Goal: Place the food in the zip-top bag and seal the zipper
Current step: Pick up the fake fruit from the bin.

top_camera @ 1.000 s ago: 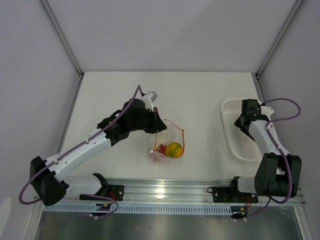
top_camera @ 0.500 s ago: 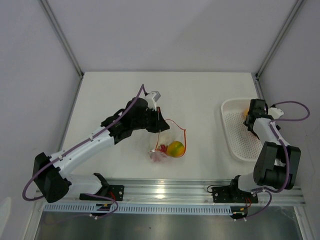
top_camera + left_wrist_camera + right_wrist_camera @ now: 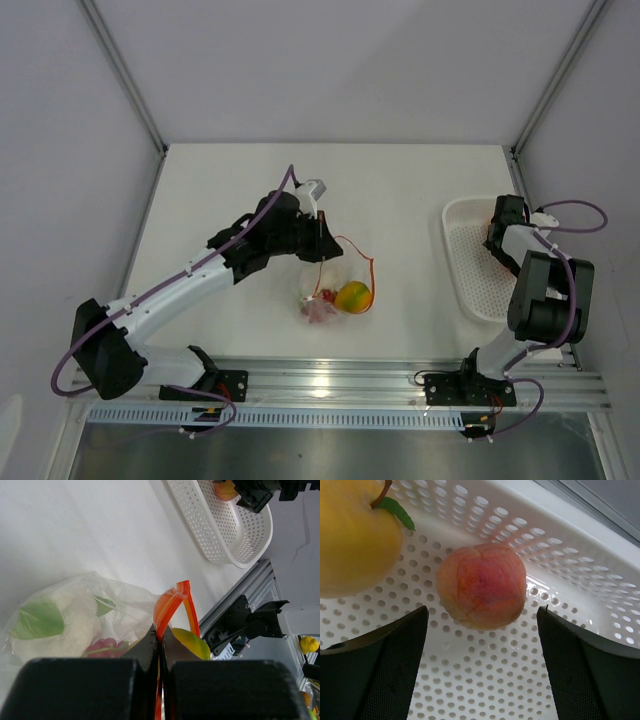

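From above, the left gripper (image 3: 320, 243) was clamped on the zipper (image 3: 370, 268) of the zip-top bag (image 3: 338, 275), which lay mid-table with an orange-yellow fruit (image 3: 351, 296) and a red berry cluster (image 3: 322, 297) inside, while the right gripper (image 3: 498, 222) hung over the white basket (image 3: 470, 285) at the right. The left wrist view showed the jaws pinched tight on that red-orange strip, the mouth apparently open, and a white-green vegetable piece (image 3: 55, 625) bagged too. At the right wrist, the fingers (image 3: 385, 665) stood wide apart either side of a peach-coloured fruit (image 3: 482, 585), not touching it, with a yellow fruit (image 3: 355, 535) beside it in the basket — so, by the look of it, two pieces left to bag, then the seal.
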`<state>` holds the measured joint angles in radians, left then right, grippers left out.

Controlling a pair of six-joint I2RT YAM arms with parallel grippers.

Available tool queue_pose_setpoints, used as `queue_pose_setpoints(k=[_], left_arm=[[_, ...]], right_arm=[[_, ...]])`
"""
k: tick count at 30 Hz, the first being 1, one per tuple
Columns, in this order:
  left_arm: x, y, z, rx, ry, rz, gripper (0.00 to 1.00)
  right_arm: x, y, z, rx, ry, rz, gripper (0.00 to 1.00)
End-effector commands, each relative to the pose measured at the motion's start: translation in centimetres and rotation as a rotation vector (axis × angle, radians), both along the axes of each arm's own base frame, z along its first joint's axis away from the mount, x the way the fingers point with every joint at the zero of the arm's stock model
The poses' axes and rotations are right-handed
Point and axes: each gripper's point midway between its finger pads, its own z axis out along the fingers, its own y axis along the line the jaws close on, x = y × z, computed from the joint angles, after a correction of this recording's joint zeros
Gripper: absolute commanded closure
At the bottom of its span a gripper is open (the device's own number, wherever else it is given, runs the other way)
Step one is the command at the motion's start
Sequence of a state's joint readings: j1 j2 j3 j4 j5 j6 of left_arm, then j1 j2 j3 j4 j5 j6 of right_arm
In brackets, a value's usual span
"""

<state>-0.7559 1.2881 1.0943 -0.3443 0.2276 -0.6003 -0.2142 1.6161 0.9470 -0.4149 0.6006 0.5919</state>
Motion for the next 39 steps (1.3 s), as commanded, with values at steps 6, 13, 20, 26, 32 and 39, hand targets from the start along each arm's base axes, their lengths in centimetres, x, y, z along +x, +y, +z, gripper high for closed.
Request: queue_pose_setpoints(k=[6, 13, 20, 26, 32, 39], left_arm=[[1.1, -1.1, 3.2, -0.061, -0.079, -0.029, 0.99], [1.4, -1.3, 2.9, -0.052, -0.071, -0.026, 1.00], [1.2, -1.2, 3.3, -0.062, -0.071, -0.024, 0.99], [1.0, -0.8, 2.8, -0.066, -0.060, -0.002, 0.99], [0.5, -0.7, 2.9, -0.099, -0.039, 0.008, 0.99], [0.4, -0.5, 1.9, -0.097, -0.003, 0.029, 0.99]], right_arm=[[3.2, -1.8, 0.7, -0.028, -0.070, -0.017, 0.15], [3.5, -1.9, -0.5, -0.006, -0.044, -0.013, 0.33], [2.6, -1.5, 1.4, 0.000, -0.072, 0.005, 0.78], [0.6, 1.0, 4.1, 0.041, -0.110, 0.100, 1.00], [-0.3, 8.5, 9.1, 0.105, -0.191, 0.386, 1.00], [-4.2, 24.8, 17.6, 0.383, -0.520, 0.976, 1.00]])
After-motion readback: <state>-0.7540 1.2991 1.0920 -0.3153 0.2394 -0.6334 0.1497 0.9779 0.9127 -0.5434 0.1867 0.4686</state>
